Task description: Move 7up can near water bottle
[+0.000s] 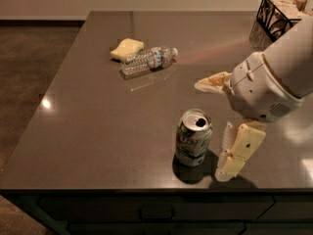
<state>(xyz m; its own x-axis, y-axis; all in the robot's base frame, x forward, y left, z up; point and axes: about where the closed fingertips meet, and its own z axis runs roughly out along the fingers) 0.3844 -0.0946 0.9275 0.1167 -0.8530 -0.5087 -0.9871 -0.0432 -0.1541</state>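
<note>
Silver-topped and upright, the 7up can (193, 138) stands near the front edge of the table (98, 131) in the camera view, just left of the gripper (215, 129), whose pale fingers are spread wide, not yet around it. The water bottle (149, 61) lies on its side well apart, back and leftward, cap pointing right, against a sponge (126, 48).

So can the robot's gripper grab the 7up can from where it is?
Probably yes. The gripper is open just right of the upright 7up can, and nothing sits between them. The water bottle and sponge lie farther back, out of the way.
</note>
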